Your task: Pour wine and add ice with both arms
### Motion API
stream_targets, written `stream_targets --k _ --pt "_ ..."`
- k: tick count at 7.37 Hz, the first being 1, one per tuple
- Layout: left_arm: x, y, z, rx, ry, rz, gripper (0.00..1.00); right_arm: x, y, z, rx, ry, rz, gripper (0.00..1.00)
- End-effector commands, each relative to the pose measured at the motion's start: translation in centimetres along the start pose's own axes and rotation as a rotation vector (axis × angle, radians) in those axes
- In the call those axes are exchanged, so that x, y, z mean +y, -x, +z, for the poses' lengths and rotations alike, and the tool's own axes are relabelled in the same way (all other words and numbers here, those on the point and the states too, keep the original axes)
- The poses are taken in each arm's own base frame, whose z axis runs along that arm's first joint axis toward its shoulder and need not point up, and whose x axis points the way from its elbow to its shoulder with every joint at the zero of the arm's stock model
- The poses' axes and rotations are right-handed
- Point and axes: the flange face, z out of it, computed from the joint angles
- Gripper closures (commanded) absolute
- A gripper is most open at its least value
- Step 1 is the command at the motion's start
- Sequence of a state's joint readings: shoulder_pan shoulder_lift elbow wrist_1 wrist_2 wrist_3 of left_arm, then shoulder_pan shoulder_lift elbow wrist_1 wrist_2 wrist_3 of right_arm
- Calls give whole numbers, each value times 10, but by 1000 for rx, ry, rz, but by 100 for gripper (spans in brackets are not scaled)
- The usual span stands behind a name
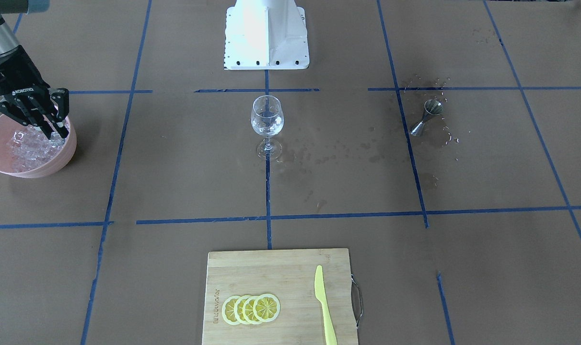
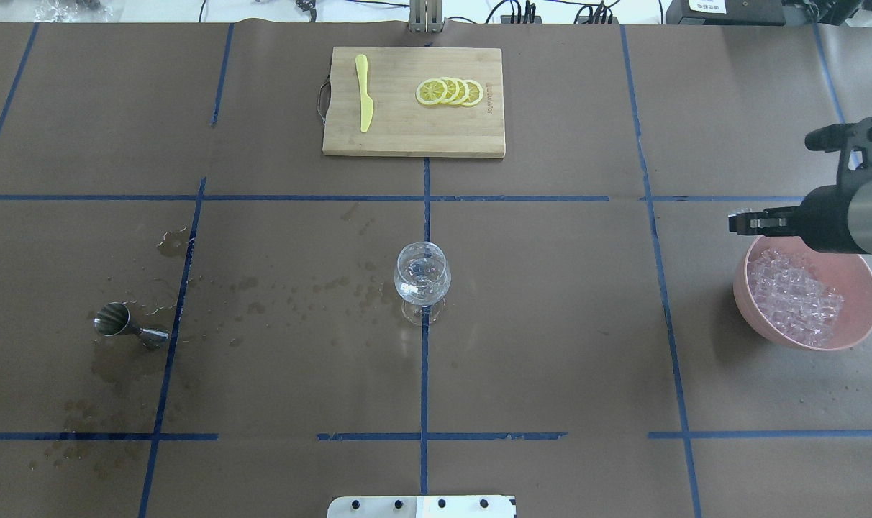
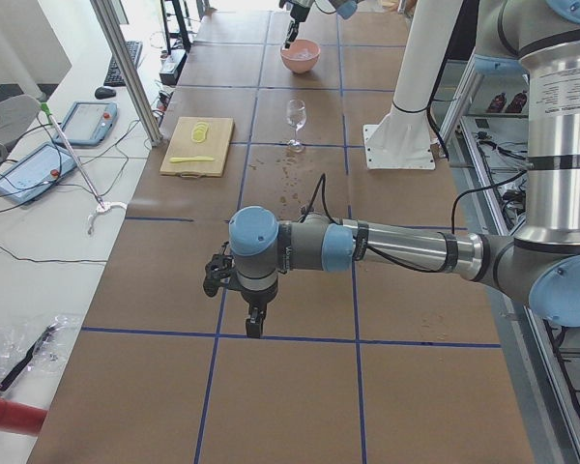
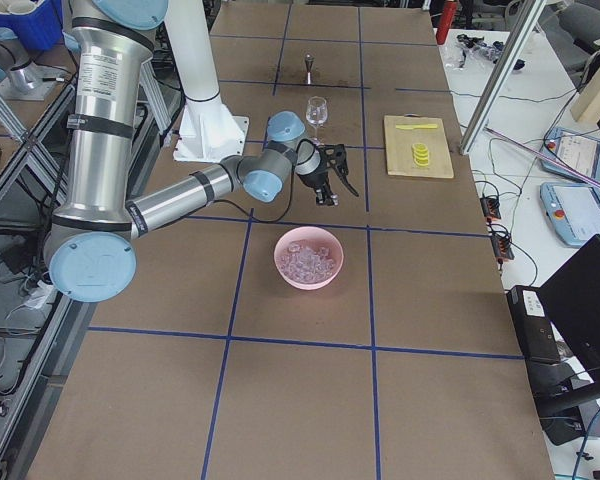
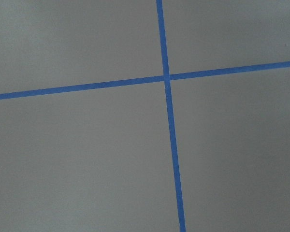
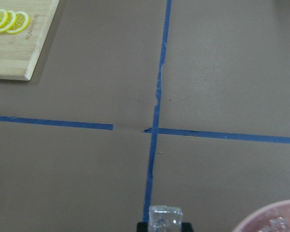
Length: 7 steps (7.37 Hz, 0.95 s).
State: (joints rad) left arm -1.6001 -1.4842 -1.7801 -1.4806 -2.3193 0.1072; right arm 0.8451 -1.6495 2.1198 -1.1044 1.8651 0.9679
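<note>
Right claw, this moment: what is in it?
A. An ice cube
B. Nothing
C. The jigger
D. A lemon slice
A: the right wrist view shows a clear ice cube pinched between the tips of the right claw, next to the pink bowl.

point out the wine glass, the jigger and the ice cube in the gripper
wine glass point(image 2: 422, 277): overhead view, on its bowl.
jigger point(image 2: 112, 319): overhead view, on its open top cup.
ice cube point(image 6: 165, 218): right wrist view, on its front face.
</note>
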Motion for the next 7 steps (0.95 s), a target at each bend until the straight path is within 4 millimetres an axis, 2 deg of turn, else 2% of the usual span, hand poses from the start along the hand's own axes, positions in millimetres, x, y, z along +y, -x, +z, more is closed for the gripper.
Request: stream_targets --k 1,2,3,4,5,6,7 --pt "0 -1 0 8 -2 1 0 -40 99 -12 4 62 27 100" --pt "0 -1 0 8 -2 1 0 -52 157 -21 7 96 53 100" --pt "-1 -2 -1 8 -3 2 0 -54 213 -32 30 148 59 100" --pt "-1 -3 -2 9 -5 4 0 -47 263 -44 46 188 79 100" --pt "-1 -3 -2 9 -5 4 0 -34 302 -47 27 180 57 100" --pt "-1 -3 -2 9 -5 4 0 -19 336 -39 28 159 42 100" --pt "-1 -2 -2 9 -4 3 0 -20 371 -25 43 161 79 100"
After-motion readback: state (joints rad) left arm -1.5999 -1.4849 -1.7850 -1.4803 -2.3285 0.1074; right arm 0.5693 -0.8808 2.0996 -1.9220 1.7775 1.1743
